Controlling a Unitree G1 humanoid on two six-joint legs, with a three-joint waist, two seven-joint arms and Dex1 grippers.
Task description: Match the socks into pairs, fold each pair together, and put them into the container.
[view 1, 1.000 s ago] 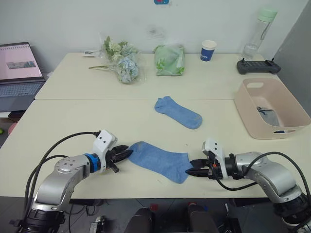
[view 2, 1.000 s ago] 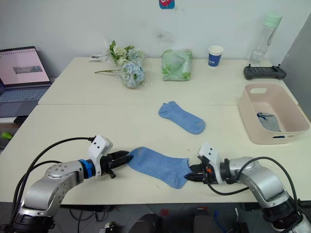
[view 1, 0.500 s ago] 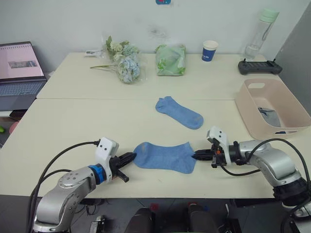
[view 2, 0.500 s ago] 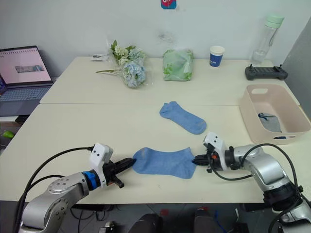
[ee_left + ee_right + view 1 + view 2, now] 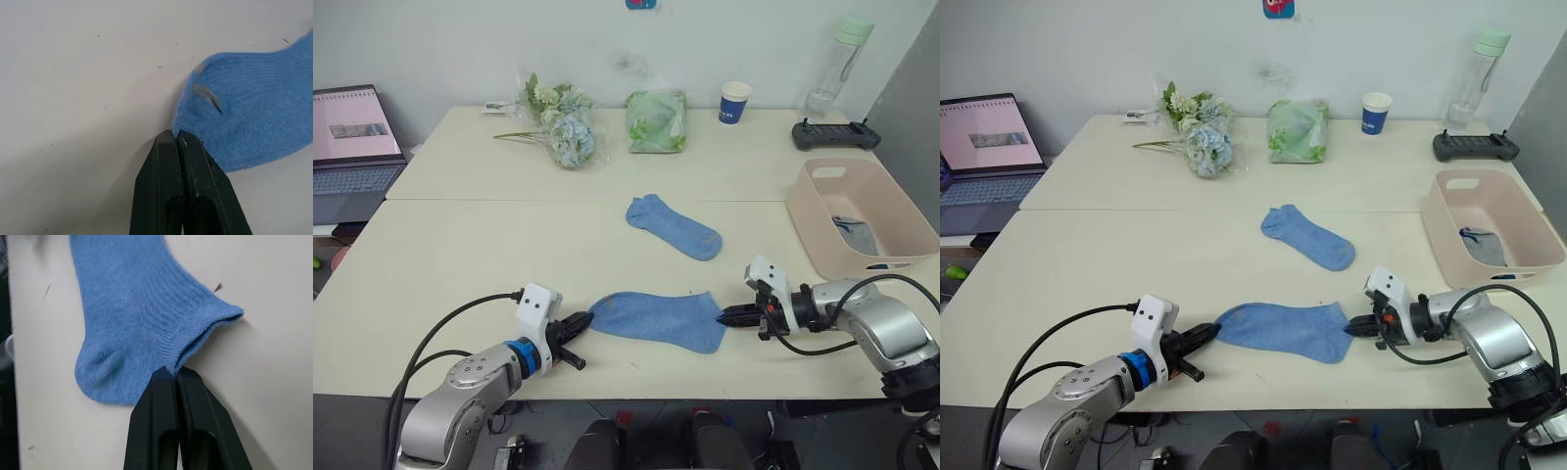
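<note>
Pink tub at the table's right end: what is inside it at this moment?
Inside the pink tub, grey sock fabric lies on the floor toward the near end. The near wall hides part of the floor, so I cannot count the socks.

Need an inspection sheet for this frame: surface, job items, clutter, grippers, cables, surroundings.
Surface: two cream tables pushed together, faint marks on the near one.
Job's things: near sock lies flat between the grippers; far sock lies alone mid-table; pink tub at the right holds grey socks.
Clutter: flowers, green bag, blue cup, bottle, black controller, all on the far table.
Grippers: left gripper shut on the near sock's toe end; right gripper shut on its cuff edge.
Cables: black cables loop along the left arm, more at the right arm.
Surroundings: open laptop at the left, white wall behind.
</note>
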